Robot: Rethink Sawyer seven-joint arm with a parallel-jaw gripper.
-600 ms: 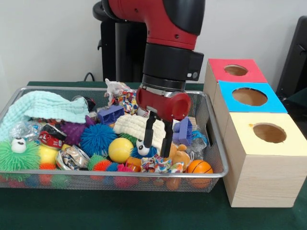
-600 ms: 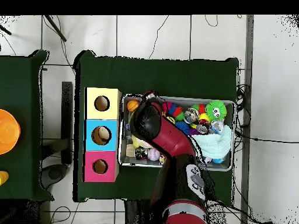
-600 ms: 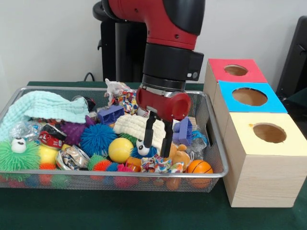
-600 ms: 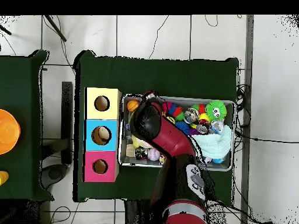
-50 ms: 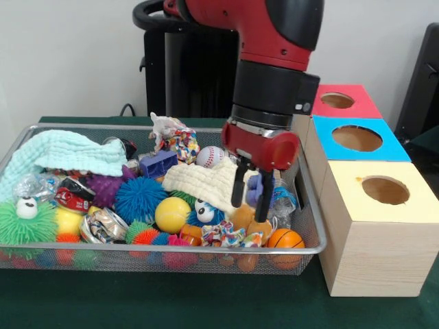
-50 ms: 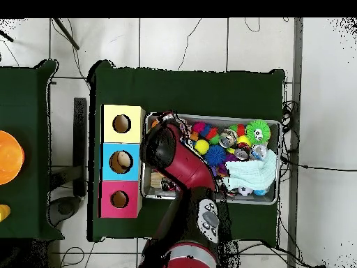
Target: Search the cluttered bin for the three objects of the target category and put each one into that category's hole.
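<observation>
I stayed level over the toy pile and swung toward the boxes with nothing in my grip.

Half a second before, my gripper [image 5: 249, 194] was over the toys near the bin's [image 5: 310, 226] middle, with the purple block [image 5: 255, 190] beside it; now it hung no higher but nearer the bin's box-side wall. My fingers were wide open and not holding that block, though one finger hid part of it. A baseball [image 5: 210, 155] behind the cream cloth [image 5: 199, 182] had come into sight once I moved off. A second purple block [image 5: 158, 163] lay further along the bin, untouched. The red [image 5: 337, 100], blue [image 5: 357, 138] and yellow [image 5: 385, 190] holes were all empty-looking, so the first drop remained to be made.
</observation>
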